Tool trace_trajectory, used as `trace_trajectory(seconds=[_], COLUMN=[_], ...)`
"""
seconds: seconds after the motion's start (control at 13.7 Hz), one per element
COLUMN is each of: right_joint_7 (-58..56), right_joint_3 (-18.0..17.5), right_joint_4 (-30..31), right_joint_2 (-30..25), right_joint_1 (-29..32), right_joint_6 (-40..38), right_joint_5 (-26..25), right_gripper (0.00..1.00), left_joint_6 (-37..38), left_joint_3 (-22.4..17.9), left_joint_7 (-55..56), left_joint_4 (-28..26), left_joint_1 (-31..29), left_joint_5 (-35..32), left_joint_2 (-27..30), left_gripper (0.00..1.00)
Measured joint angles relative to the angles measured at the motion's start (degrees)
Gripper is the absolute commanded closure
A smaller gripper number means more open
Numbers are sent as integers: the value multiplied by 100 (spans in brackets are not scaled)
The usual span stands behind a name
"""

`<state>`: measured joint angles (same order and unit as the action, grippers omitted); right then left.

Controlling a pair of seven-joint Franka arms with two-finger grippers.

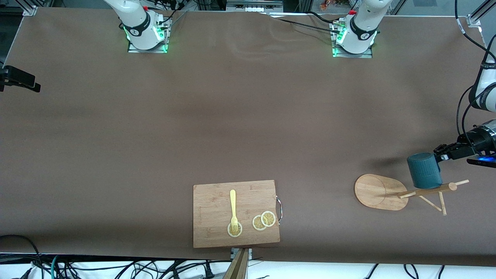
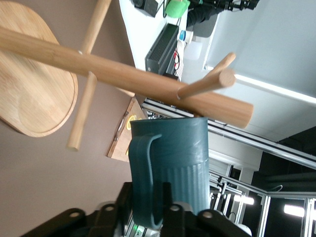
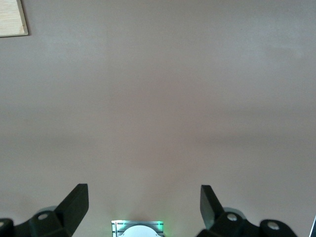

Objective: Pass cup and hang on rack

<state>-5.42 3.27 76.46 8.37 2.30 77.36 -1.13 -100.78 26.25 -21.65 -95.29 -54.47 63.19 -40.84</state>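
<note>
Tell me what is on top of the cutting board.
On the cutting board lie a yellow fork and three lemon slices; the fork's tines rest on one slice, hiding part of it.

Big brown table [image 1: 240, 116]. A wooden cutting board [image 1: 217, 232] sits right at the front camera's edge, mid-table, and the rack [image 1: 378, 192] stands near the left arm's end.

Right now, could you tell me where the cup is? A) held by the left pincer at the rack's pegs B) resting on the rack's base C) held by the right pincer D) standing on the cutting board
A: the left pincer grips the cup by its handle beside the rack's pegs.
</note>
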Motion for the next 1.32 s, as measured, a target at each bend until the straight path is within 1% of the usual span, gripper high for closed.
trace_trajectory(seconds=[0.22,0.37,0.51,0.66,0.8,0.95,1.17,1.32], right_joint_7=[0,0,0,0,0,0,-1,-2], right_joint_3=[2,4,8,10,13,17,20,24], right_joint_4=[0,0,0,0,0,0,0,0], right_joint_2=[0,0,0,0,0,0,0,0], right_joint_1=[1,1,3,3,5,8,10,12], right_joint_6=[5,8,20,27,29,31,32,33], right_joint_5=[0,0,0,0,0,0,0,0], right_gripper=[0,0,0,0,0,0,0,0], left_joint_6=[-12,-13,-7,231,631,995,1578,1882], left_joint_3=[-9,-10,-3,9,16,28,113,280], left_joint_7=[130,143,150,182,241,311,551,843], left_joint_4=[205,347,699,1119,1420,1522,1532,1516], left_joint_1=[-1,-2,-23,-71,-100,-98,-50,37], left_joint_5=[-34,-370,-1194,-2093,-2890,-3587,-4370,-4776], left_joint_2=[-42,-46,-39,88,511,1209,2325,2905], left_gripper=[0,0,0,0,0,0,0,0])
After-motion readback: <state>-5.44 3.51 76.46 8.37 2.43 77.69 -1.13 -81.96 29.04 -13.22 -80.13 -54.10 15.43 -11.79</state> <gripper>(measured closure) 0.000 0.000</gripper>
